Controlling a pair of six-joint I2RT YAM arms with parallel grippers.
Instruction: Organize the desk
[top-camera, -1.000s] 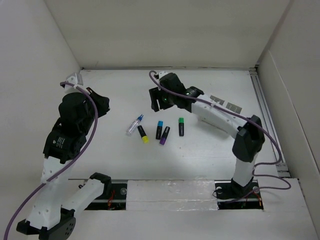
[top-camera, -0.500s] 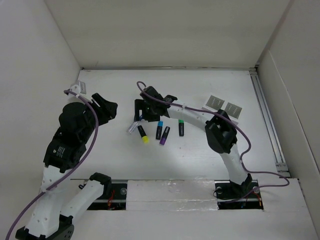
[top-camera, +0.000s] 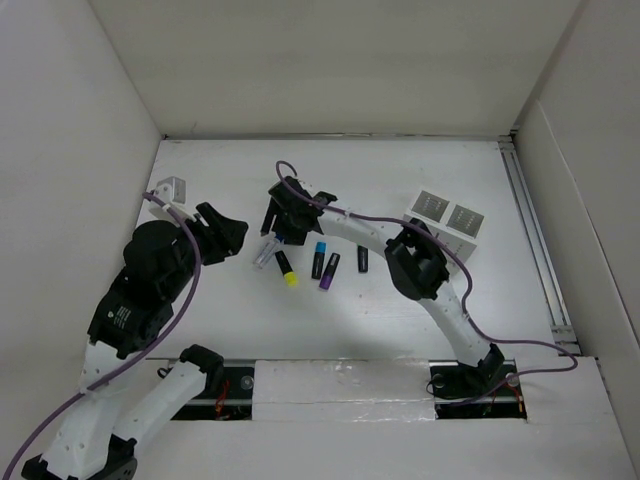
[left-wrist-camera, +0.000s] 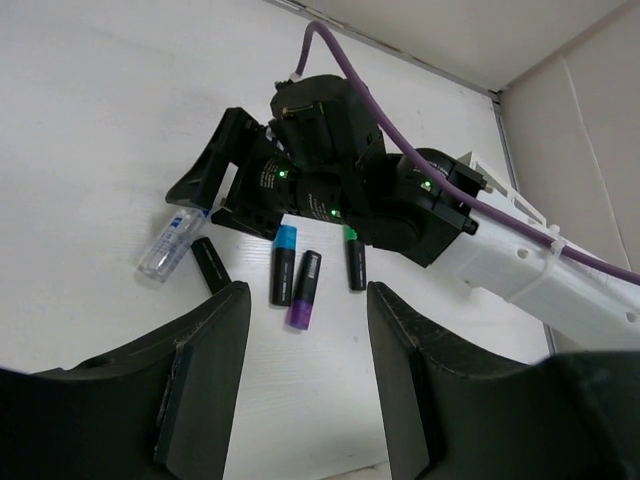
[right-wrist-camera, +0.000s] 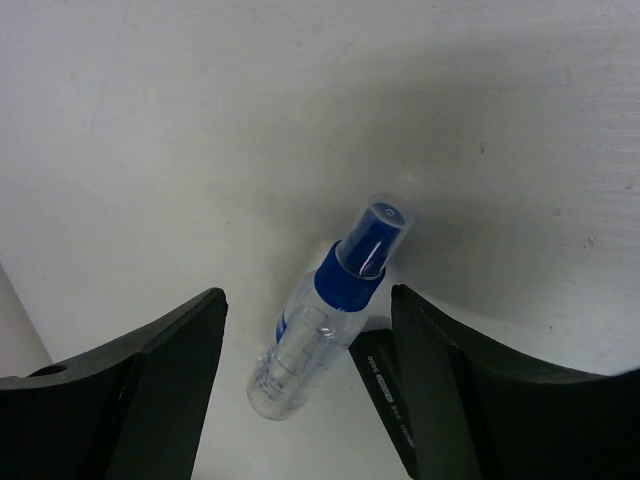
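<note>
White desk surface (top-camera: 420, 170) w/ panel walls all round, stuff still loose on it. Right tool (right-wrist-camera: 305, 300) has swung over from further back in the last sec & now hangs right above the lil spray bottle (right-wrist-camera: 325, 320). Its jaws are spread wide either side, nothing gripped yet. Bottle lies flat, yellow-capped marker (top-camera: 287, 270) just beside it. Left tool (left-wrist-camera: 305, 340) is only part open, empty, well apart from the markers. Imo bottle's the next pick, so tidying has barely started.
</note>
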